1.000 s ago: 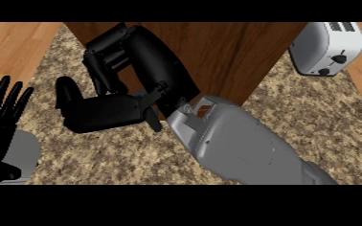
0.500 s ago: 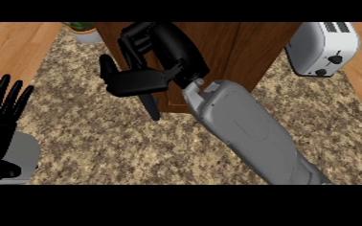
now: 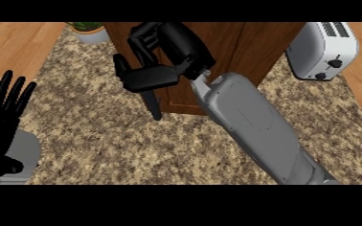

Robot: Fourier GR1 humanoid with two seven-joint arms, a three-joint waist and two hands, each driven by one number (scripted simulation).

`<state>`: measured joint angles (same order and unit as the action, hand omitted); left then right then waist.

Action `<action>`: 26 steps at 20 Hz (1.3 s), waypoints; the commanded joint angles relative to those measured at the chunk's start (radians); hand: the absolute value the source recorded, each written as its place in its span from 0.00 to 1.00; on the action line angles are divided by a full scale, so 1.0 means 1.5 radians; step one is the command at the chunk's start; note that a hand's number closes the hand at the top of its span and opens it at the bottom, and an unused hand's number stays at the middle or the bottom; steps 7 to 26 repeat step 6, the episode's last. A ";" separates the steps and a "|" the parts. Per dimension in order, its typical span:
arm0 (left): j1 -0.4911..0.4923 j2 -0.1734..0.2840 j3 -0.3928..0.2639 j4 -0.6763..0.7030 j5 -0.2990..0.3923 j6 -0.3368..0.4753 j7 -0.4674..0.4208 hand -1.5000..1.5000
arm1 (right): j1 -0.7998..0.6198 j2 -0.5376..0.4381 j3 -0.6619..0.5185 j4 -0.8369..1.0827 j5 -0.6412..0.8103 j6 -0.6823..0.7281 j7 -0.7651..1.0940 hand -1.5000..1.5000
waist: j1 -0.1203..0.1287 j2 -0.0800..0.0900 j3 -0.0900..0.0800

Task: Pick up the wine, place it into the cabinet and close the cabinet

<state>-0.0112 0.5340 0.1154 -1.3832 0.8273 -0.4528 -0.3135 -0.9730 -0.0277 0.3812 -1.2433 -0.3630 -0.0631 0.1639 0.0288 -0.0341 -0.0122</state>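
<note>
Fingers of right hand (image 3: pixel 167 52) curled, holding nothing, vs cabinet (image 3: pixel 233 48) door; left hand (image 3: pixel 13 106) fingers straight; wine hidden.

A speckled granite counter (image 3: pixel 106 139) carries a white toaster (image 3: pixel 322 50) and a potted plant (image 3: pixel 88 30).

From my seat at the head view, the cabinet (image 3: pixel 240 52) stands at the back middle of the counter (image 3: pixel 127 143). My right hand (image 3: pixel 166 60) lies over the cabinet's left front, its forearm running down to the lower right. The toaster (image 3: pixel 322 50) sits to the cabinet's right, just beside it. A potted plant (image 3: pixel 90 31) sits at the cabinet's left, at the back. My left hand (image 3: pixel 14 110) rests at the left edge, well apart from the rest.
</note>
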 commanded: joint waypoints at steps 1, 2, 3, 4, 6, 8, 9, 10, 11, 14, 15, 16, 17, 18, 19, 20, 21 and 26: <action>0.014 0.006 0.000 0.000 -0.008 -0.015 -0.001 0.00 | -0.013 -0.060 -0.074 0.110 0.020 -0.007 -0.037 1.00 | 0.002 0.031 0.008; 0.021 0.016 0.014 0.000 0.003 -0.018 0.001 0.00 | 0.024 -0.058 -0.053 0.099 0.031 -0.010 -0.048 1.00 | -0.001 0.028 0.008; 0.006 0.006 0.005 0.005 0.004 -0.014 0.005 0.00 | -0.029 -0.057 -0.084 0.105 0.016 -0.017 -0.017 1.00 | -0.001 0.029 0.007; 0.014 0.003 0.004 -0.007 0.004 -0.004 0.008 0.00 | 0.007 -0.063 -0.067 0.101 0.025 -0.008 -0.038 1.00 | -0.002 0.028 0.008; 0.002 -0.003 -0.002 0.001 0.001 -0.009 0.005 0.00 | -0.012 -0.062 -0.074 0.110 0.013 0.012 -0.031 1.00 | -0.004 0.029 0.008; 0.002 -0.003 -0.002 0.001 0.001 -0.009 0.005 0.00 | -0.012 -0.062 -0.074 0.110 0.013 0.012 -0.031 1.00 | -0.004 0.029 0.008; 0.002 -0.003 -0.002 0.001 0.001 -0.009 0.005 0.00 | -0.012 -0.062 -0.074 0.110 0.013 0.012 -0.031 1.00 | -0.004 0.029 0.008; 0.002 -0.003 -0.002 0.001 0.001 -0.009 0.005 0.00 | -0.012 -0.062 -0.074 0.110 0.013 0.012 -0.031 1.00 | -0.004 0.029 0.008; 0.002 -0.003 -0.002 0.001 0.001 -0.009 0.005 0.00 | -0.012 -0.062 -0.074 0.110 0.013 0.012 -0.031 1.00 | -0.004 0.029 0.008; 0.002 -0.003 -0.002 0.001 0.001 -0.009 0.005 0.00 | -0.012 -0.062 -0.074 0.110 0.013 0.012 -0.031 1.00 | -0.004 0.029 0.008; 0.002 -0.003 -0.002 0.001 0.001 -0.009 0.005 0.00 | -0.012 -0.062 -0.074 0.110 0.013 0.012 -0.031 1.00 | -0.004 0.029 0.008; 0.002 -0.003 -0.002 0.001 0.001 -0.009 0.005 0.00 | -0.012 -0.062 -0.074 0.110 0.013 0.012 -0.031 1.00 | -0.004 0.029 0.008; 0.002 -0.003 -0.002 0.001 0.001 -0.009 0.005 0.00 | -0.012 -0.062 -0.074 0.110 0.013 0.012 -0.031 1.00 | -0.004 0.029 0.008; 0.002 -0.003 -0.002 0.001 0.001 -0.009 0.005 0.00 | -0.012 -0.062 -0.074 0.110 0.013 0.012 -0.031 1.00 | -0.004 0.029 0.008; 0.002 -0.003 -0.002 0.001 0.001 -0.009 0.005 0.00 | -0.012 -0.062 -0.074 0.110 0.013 0.012 -0.031 1.00 | -0.004 0.029 0.008; 0.002 -0.003 -0.002 0.001 0.001 -0.009 0.005 0.00 | -0.012 -0.062 -0.074 0.110 0.013 0.012 -0.031 1.00 | -0.004 0.029 0.008; 0.002 -0.003 -0.002 0.001 0.001 -0.009 0.005 0.00 | -0.012 -0.062 -0.074 0.110 0.013 0.012 -0.031 1.00 | -0.004 0.029 0.008; 0.002 -0.003 -0.002 0.001 0.001 -0.009 0.005 0.00 | -0.012 -0.062 -0.074 0.110 0.013 0.012 -0.031 1.00 | -0.004 0.029 0.008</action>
